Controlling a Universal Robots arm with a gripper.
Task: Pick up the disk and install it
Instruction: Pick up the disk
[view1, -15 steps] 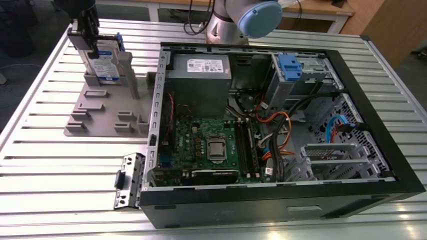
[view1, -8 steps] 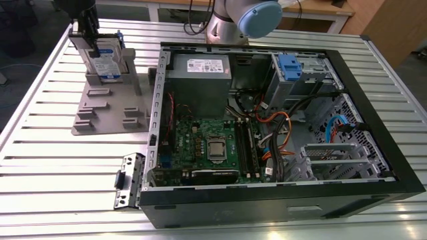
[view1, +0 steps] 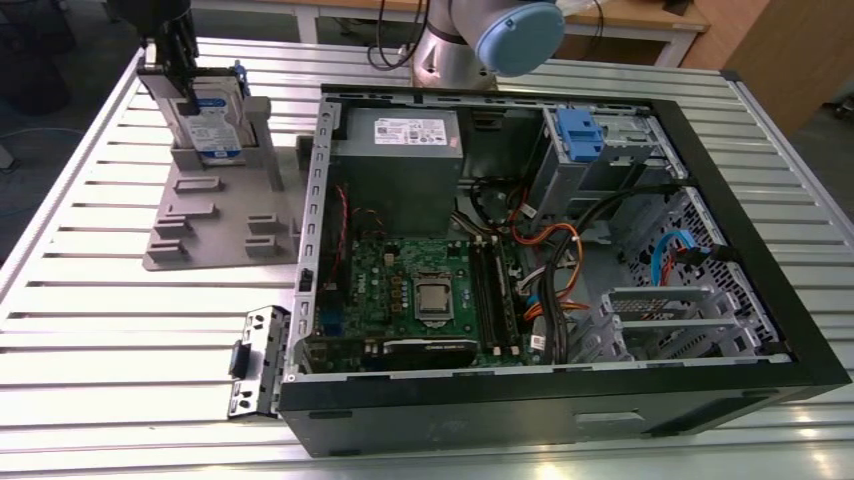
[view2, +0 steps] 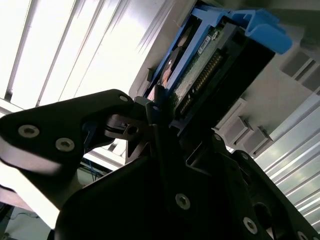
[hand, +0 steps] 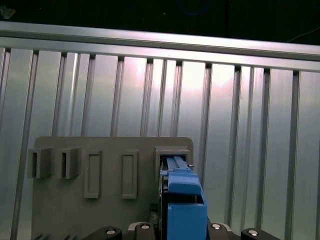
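The disk (view1: 214, 125), a silver drive with a white-and-blue label in a blue carrier, stands upright in a slot of the grey stand (view1: 214, 225) at the exterior view's upper left. My black gripper (view1: 191, 100) comes down on it from above, its fingers (view2: 150, 107) pressed against the drive's sides, shut on it. The second wrist view shows the disk (view2: 200, 65) edge-on, connector pins and blue frame visible. In the first wrist view the blue carrier (hand: 182, 190) sits between the gripper's two sides, over the stand (hand: 110, 150).
An open computer case (view1: 534, 230) lies to the exterior view's right of the stand, with a grey power supply (view1: 396, 150), a motherboard, cables and a drive bay holding a blue latch (view1: 577, 130). A loose silver bracket (view1: 256, 362) lies on the slatted metal table (view1: 120, 330).
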